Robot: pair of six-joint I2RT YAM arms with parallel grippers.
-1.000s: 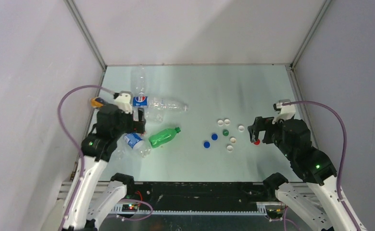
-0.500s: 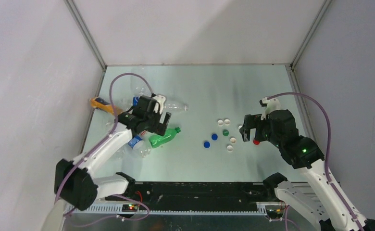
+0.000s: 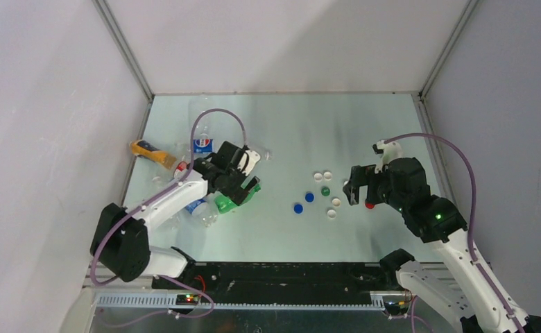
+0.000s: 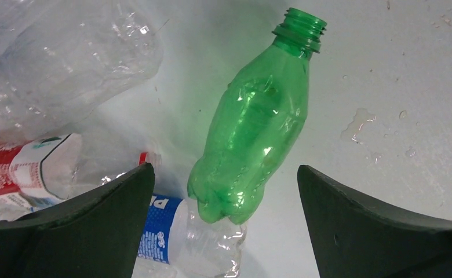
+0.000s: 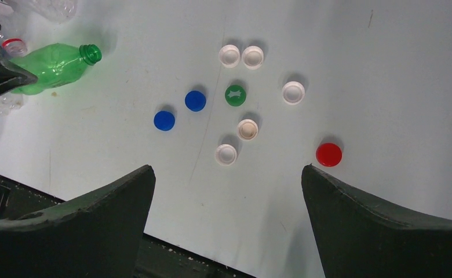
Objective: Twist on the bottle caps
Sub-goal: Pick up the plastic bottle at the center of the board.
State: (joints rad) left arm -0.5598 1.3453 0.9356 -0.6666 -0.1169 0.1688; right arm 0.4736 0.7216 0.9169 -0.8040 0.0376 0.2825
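**Desk:** Where is your left side?

**Operator:** My left gripper (image 4: 224, 167) has its jaws spread fully wide, with nothing in them. In its wrist view the green bottle (image 4: 252, 121) lies on its side on the table (image 3: 302, 125). Its base sits between my two fingers with a gap on either side. Its open threaded neck points to the upper right of the frame and has no cap on it.

**Desk:** And the other bottles?

**Operator:** They crowd the left of that view. A crumpled clear bottle (image 4: 67, 63) is at upper left and a red-labelled bottle (image 4: 15, 174) is at the left edge. A blue-labelled bottle (image 4: 171, 229) lies at the bottom, just under the green one's base. In the overhead view I see an orange-yellow bottle (image 3: 148, 151) near the table's left edge.

**Desk:** Right side?

**Operator:** My right gripper (image 5: 228, 168) is just as wide apart and empty, hanging above the bottle caps (image 5: 247, 129). They lie loose in the middle of its view, well apart from the bottles. Two white caps (image 5: 229, 55) sit side by side at the top, with a green cap (image 5: 235, 95) below them. Two blue caps (image 5: 195, 101) lie to its left, and a red cap (image 5: 328, 154) sits alone at lower right.
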